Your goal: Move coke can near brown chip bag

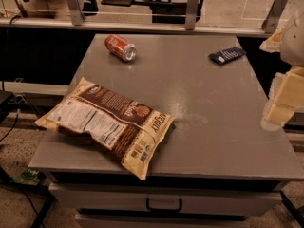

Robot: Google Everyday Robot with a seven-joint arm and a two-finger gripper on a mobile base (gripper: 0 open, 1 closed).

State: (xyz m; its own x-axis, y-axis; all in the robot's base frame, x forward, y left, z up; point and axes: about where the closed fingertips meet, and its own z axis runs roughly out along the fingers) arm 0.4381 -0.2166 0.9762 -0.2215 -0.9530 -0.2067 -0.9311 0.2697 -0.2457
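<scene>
The coke can (120, 47) lies on its side at the far left of the grey table (213, 141), silver end facing right and forward. The brown chip bag (110, 121) lies flat at the near left, its left end hanging over the table's edge. The can is well apart from the bag, farther back. My gripper (281, 103) is at the right edge of the view, over the table's right side, far from both the can and the bag.
A small dark blue packet (227, 55) lies at the far right of the table. A rail with metal posts (192, 6) runs behind the table. A drawer with a handle (164, 204) sits under the table's front edge.
</scene>
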